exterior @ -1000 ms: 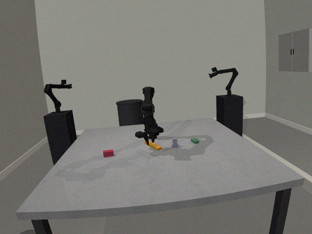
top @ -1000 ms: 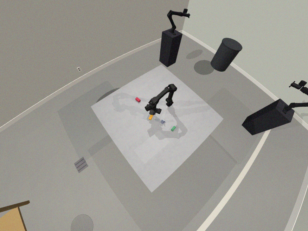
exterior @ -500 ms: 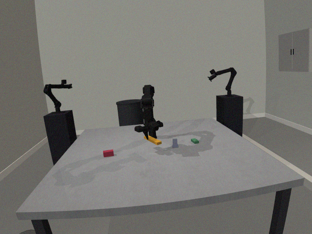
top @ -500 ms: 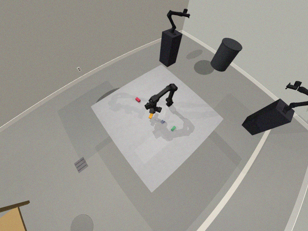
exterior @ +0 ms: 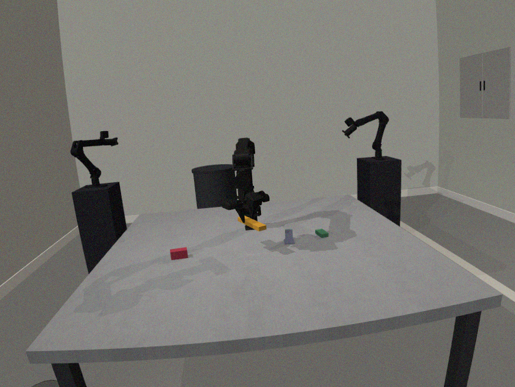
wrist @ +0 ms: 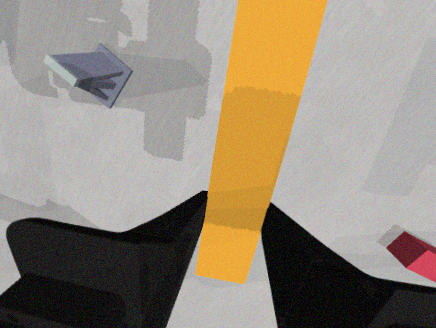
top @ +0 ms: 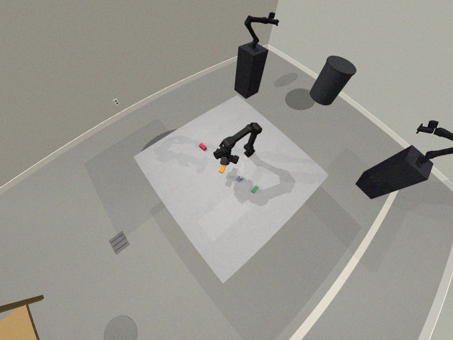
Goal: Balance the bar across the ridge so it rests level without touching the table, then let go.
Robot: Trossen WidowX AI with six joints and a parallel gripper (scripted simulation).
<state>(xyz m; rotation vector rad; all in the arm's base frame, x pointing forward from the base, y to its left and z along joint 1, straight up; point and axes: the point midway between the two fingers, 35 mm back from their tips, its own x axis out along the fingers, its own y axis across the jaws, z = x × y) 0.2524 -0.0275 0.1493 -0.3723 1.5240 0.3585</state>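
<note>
The table [exterior: 291,299] is the largest thing here, a wide grey top; on it stand the arm [exterior: 243,179] and four small things. The arm reaches down near the middle of the table, and its gripper [wrist: 235,215] is pinching the bar [wrist: 260,125]; the two black jaws press on the bar's long sides, close to one end, so that most of the orange length sticks out ahead of them.

In the exterior view the bar [exterior: 252,223] looks lifted off the table and about level. The ridge [exterior: 288,236], a small grey-blue piece with a narrow top edge, stands near the bar's free end but apart from it; a green block [exterior: 321,233] lies beyond the ridge and a red block [exterior: 179,252] lies well apart on the other side.

I judge the bar to be stiff and light, with smooth flat faces that may slip in the jaws; it does not bend in the grasp. The hold is near the end and not at the middle; for balancing, the middle of the bar must come over the ridge's edge, so the long free part will pull downward and the placing asks for care.
</note>
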